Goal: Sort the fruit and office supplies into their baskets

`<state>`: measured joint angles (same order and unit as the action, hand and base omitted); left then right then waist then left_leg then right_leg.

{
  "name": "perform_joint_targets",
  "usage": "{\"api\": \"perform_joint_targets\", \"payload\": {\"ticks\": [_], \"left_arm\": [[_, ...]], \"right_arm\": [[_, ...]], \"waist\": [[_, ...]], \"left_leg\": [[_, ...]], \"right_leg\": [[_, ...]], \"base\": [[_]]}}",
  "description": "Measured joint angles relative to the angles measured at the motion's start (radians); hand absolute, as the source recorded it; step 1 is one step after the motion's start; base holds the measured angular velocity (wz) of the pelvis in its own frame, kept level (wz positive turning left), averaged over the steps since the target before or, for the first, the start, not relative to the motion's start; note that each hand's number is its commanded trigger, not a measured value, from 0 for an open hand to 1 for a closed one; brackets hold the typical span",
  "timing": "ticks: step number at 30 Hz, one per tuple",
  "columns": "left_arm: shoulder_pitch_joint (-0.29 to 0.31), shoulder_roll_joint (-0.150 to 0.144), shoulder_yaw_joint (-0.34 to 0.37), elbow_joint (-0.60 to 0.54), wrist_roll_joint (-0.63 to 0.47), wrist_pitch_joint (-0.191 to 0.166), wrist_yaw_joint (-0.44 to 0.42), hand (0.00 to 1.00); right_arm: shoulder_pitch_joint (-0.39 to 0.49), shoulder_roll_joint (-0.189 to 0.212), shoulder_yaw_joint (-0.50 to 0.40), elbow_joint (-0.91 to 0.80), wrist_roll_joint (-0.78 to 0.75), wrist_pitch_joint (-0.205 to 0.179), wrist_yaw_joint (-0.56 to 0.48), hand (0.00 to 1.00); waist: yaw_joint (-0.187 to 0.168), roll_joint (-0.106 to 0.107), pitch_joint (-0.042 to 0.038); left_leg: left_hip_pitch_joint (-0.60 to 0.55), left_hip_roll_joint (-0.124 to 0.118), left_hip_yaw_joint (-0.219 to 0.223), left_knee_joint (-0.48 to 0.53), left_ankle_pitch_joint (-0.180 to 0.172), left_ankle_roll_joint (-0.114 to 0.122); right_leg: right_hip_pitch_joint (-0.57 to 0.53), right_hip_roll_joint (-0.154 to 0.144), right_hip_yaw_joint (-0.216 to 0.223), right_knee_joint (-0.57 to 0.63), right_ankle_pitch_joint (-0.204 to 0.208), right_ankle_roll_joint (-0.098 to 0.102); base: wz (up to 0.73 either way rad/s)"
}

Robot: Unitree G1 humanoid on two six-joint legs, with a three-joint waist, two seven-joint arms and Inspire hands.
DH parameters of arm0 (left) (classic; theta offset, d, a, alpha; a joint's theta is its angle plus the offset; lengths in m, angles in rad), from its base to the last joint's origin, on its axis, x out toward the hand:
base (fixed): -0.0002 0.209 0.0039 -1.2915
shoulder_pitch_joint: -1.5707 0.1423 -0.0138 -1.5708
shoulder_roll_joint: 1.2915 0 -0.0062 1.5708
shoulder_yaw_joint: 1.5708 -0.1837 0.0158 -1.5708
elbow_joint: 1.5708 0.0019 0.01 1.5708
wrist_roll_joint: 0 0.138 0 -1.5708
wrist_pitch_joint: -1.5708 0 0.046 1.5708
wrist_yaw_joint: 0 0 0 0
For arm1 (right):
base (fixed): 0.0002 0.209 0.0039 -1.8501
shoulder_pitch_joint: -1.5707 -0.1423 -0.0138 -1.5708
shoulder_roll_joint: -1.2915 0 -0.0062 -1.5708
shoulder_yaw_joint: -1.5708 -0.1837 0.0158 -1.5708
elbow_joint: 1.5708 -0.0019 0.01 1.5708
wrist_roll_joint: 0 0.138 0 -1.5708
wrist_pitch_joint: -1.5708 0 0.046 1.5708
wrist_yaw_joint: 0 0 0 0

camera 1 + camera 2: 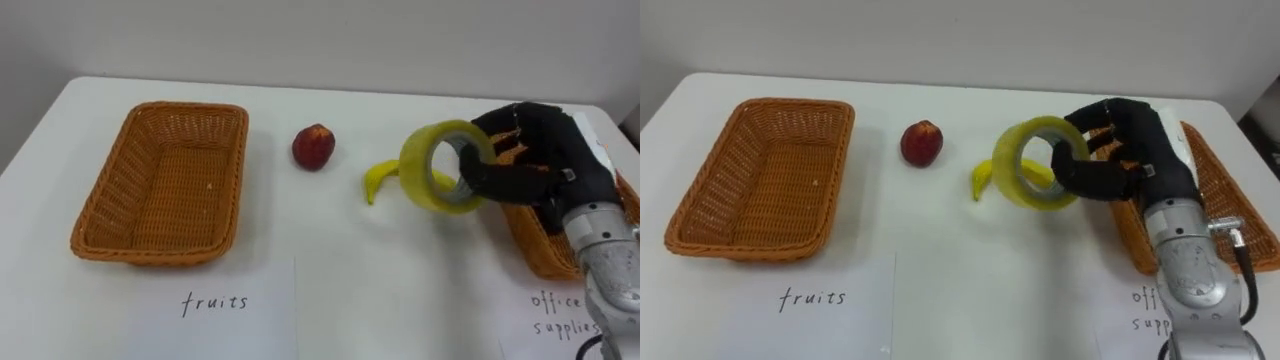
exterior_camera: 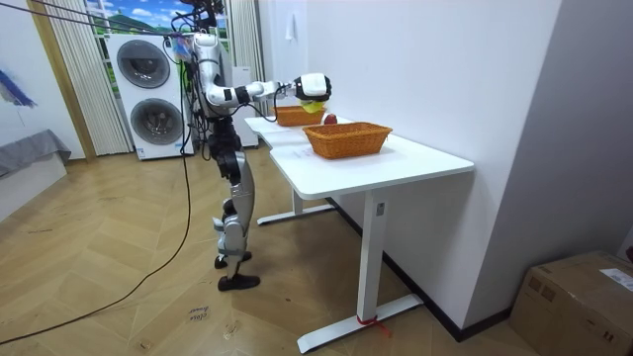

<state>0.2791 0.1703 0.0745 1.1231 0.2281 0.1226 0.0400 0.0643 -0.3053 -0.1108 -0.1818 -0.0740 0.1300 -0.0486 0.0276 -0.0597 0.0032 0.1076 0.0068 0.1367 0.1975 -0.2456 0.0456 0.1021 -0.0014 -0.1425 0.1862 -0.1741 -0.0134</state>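
My right hand [image 1: 535, 160] [image 1: 1135, 150] is shut on a roll of yellowish tape [image 1: 440, 167] [image 1: 1033, 163], held upright above the white table with fingers through its hole. Behind the roll lies a yellow banana [image 1: 378, 179] [image 1: 983, 180], partly hidden. A red apple [image 1: 313, 147] [image 1: 922, 143] sits to its left. The empty wicker basket [image 1: 165, 183] [image 1: 755, 180] stands at the left behind a paper sheet marked fruits [image 1: 214, 303]. A second wicker basket [image 1: 545, 245] [image 1: 1225, 195] lies under my right wrist, by the office supplies sheet [image 1: 560, 315]. In the room view I stand at the table's long side with the right hand [image 2: 311, 87] raised.
The white table [image 1: 350, 270] [image 2: 396, 163] runs along a white wall. In the room view, stacked washing machines [image 2: 148, 94] stand behind me and a cardboard box [image 2: 579, 302] sits on the wooden floor at the room view's right.
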Motion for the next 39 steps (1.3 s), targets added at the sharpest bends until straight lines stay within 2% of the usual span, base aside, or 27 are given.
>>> {"api": "perform_joint_targets", "payload": {"ticks": [7, 11, 16, 26, 34, 39], "left_arm": [[0.000, -0.005, -0.002, -0.002, 0.001, 0.004, 0.001, 0.00], [0.002, -0.005, -0.003, -0.005, 0.003, 0.013, 0.002, 0.00], [0.005, -0.006, -0.002, -0.005, 0.001, 0.024, 0.024, 0.00], [0.007, -0.006, -0.001, -0.004, 0.000, 0.024, 0.040, 0.00], [0.010, -0.007, -0.001, -0.004, 0.000, 0.023, 0.044, 0.00], [0.018, -0.007, 0.001, -0.007, 0.000, 0.023, 0.043, 0.00]], "right_arm": [[0.000, 0.000, -0.002, 0.006, 0.078, 0.000, -0.112, 1.00], [0.000, 0.000, -0.029, 0.030, 0.244, 0.000, -0.173, 1.00], [0.000, 0.000, -0.068, 0.094, 0.340, -0.001, -0.243, 1.00], [0.000, 0.000, -0.077, 0.136, 0.356, -0.001, -0.352, 1.00], [0.000, -0.001, -0.079, 0.136, 0.385, -0.001, -0.378, 1.00], [0.000, -0.001, -0.089, 0.136, 0.385, -0.002, -0.379, 1.00]], "waist": [[-0.012, 0.009, -0.0028], [-0.023, 0.016, -0.0024], [-0.027, 0.019, -0.0025], [-0.032, 0.023, -0.0043], [-0.035, 0.020, -0.0037], [-0.057, 0.017, -0.0029]], "left_leg": [[0.001, 0.000, 0.001, 0.001, 0.000, 0.000], [0.002, 0.001, 0.001, 0.000, 0.000, 0.000], [0.006, 0.001, 0.001, 0.000, 0.000, 0.000], [0.008, 0.001, 0.007, -0.001, 0.000, -0.001], [0.007, 0.001, 0.013, -0.002, 0.000, -0.001], [0.007, 0.002, 0.015, -0.003, 0.000, -0.001]], "right_leg": [[0.000, 0.000, -0.001, 0.000, 0.000, 0.000], [0.000, 0.001, 0.002, 0.000, 0.000, 0.000], [0.004, 0.001, 0.004, 0.001, 0.000, 0.000], [0.002, 0.002, 0.009, 0.003, 0.000, 0.000], [0.000, 0.003, 0.013, 0.003, 0.000, 0.000], [-0.001, 0.004, 0.021, 0.003, 0.000, 0.000]], "base": [[0.00], [0.00], [0.00], [0.00], [0.00], [-0.01]]}}
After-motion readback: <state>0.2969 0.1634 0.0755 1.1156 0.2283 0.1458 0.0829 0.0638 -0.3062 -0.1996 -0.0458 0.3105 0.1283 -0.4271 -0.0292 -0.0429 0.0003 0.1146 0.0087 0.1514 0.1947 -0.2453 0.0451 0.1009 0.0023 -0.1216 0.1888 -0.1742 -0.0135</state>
